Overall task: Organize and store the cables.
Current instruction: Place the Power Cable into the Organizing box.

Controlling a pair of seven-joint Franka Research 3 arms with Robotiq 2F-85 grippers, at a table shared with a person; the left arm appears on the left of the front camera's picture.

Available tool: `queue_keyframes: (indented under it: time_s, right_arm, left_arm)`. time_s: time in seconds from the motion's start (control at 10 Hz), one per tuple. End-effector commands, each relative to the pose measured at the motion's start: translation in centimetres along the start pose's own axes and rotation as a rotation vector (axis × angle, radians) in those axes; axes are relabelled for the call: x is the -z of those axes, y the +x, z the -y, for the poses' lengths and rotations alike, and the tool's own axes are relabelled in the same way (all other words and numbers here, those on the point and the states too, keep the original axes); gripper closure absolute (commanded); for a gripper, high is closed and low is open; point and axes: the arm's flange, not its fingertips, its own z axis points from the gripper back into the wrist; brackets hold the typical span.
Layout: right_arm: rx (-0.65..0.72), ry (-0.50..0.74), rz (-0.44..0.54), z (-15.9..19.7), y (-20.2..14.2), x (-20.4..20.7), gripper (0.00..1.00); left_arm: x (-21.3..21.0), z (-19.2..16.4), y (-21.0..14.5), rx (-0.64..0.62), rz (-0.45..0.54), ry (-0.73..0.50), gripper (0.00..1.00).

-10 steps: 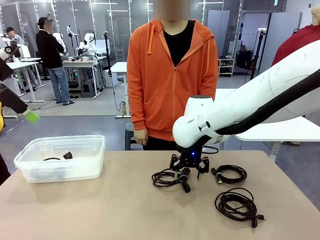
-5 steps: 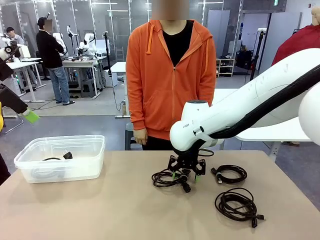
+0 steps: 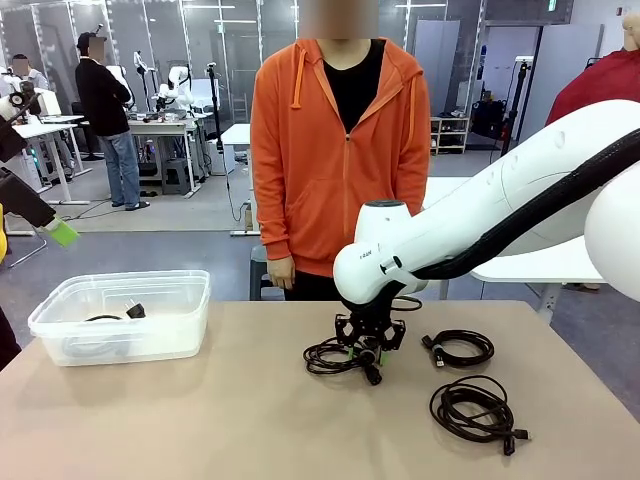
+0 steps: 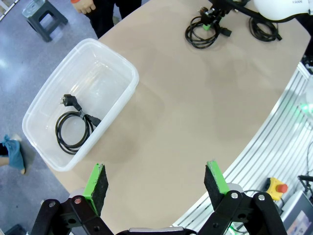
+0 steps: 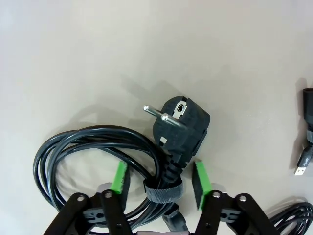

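Observation:
A black cable coil with a chunky plug (image 5: 181, 125) lies on the tan table (image 3: 220, 420) in front of the person. My right gripper (image 3: 368, 347) is down on this coil (image 3: 333, 357). It is closing, its green pads (image 5: 120, 177) on either side of the strapped bundle (image 5: 161, 189). Two more cable coils lie to the right, one (image 3: 460, 348) near the far edge and one (image 3: 478, 408) nearer me. Another cable (image 4: 73, 128) rests inside the clear plastic bin (image 3: 60, 325). My left gripper (image 4: 155, 181) hangs open high above the table, holding nothing.
A person in an orange hoodie (image 3: 340, 160) stands at the far edge with arms down. The bin sits at the table's left end. Bare tabletop stretches between the bin and the coils. A USB end (image 5: 304, 157) of a neighbouring cable lies close to my right gripper.
My right gripper has shifted left and come down over the coil with the plug, its fingers now either side of the bundle. The left arm and the person have stayed still.

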Motion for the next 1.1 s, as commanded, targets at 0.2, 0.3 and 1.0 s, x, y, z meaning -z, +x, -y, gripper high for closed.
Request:
queue_keyframes:
  time_s: [0.2, 0.3, 1.0]
  right_arm:
    - [0.039, -0.072, 0.014, -0.7, -1.3, -0.6, 0.98]
    - [0.048, -0.071, 0.008, -0.6, -1.2, -0.4, 1.0]
    - [-0.002, -0.008, 0.087, -1.3, -2.6, -6.8, 1.0]
  left_arm:
    - [-0.1, 0.2, -0.3, -0.007, 0.004, -0.003, 0.0]
    - [-0.1, 0.2, -0.3, -0.007, 0.004, -0.003, 0.0]
    - [-0.1, 0.2, -0.3, -0.007, 0.004, -0.003, 0.0]
